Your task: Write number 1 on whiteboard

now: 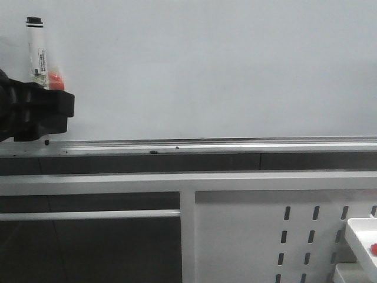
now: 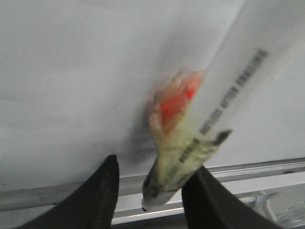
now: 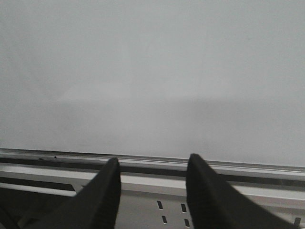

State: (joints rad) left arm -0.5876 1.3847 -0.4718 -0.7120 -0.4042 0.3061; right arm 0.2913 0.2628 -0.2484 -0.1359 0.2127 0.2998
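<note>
The whiteboard (image 1: 206,71) fills the upper front view, pale and glossy, and no number 1 is in view on it. At its far left my left gripper (image 1: 41,112) carries a white marker (image 1: 36,53) standing upright with its black end up and a red blob (image 1: 55,79) beside it. In the left wrist view the marker (image 2: 228,95) leans on one finger; the other finger (image 2: 107,186) stands apart from it. The left gripper (image 2: 155,163) looks open. My right gripper (image 3: 151,160) faces the blank whiteboard (image 3: 152,71), open and empty.
A silver rail (image 1: 206,144) with small dark specks runs along the board's lower edge. Below are a white frame bar (image 1: 88,215) and a white perforated panel (image 1: 253,236). A white tray (image 1: 359,233) holding something red (image 1: 373,247) sits at the lower right.
</note>
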